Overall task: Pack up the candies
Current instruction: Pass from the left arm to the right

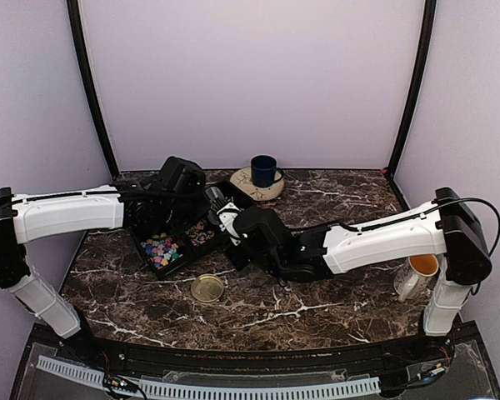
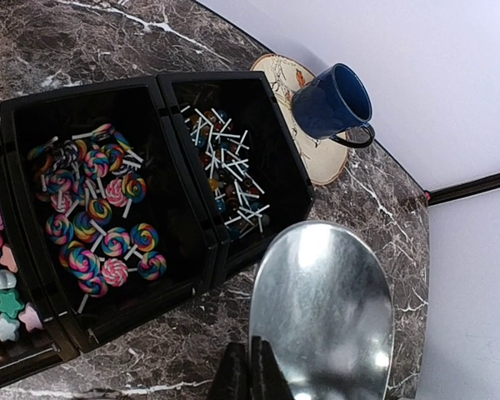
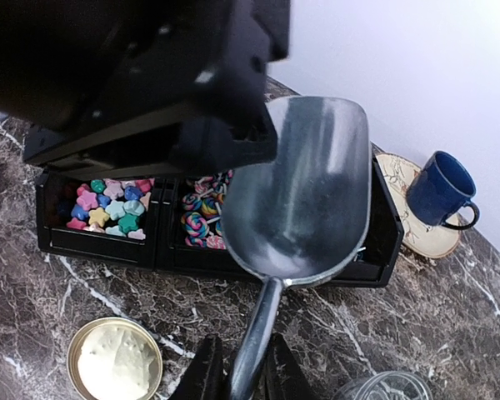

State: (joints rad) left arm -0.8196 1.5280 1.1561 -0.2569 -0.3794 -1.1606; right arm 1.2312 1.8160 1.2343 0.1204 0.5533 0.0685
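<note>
Right wrist view: silver metal scoop above the black three-part tray.
Right gripper is closing on the scoop's handle; left gripper is closed tight; multicoloured candies lie in the tray's compartments.

The candies lie loose in three cells of a black tray. Pastel stars are heaped at 9 o'clock and swirled lollipops fill the middle cell. Tiny white-stick sweets lie at 2 o'clock of the lollipops.
</note>
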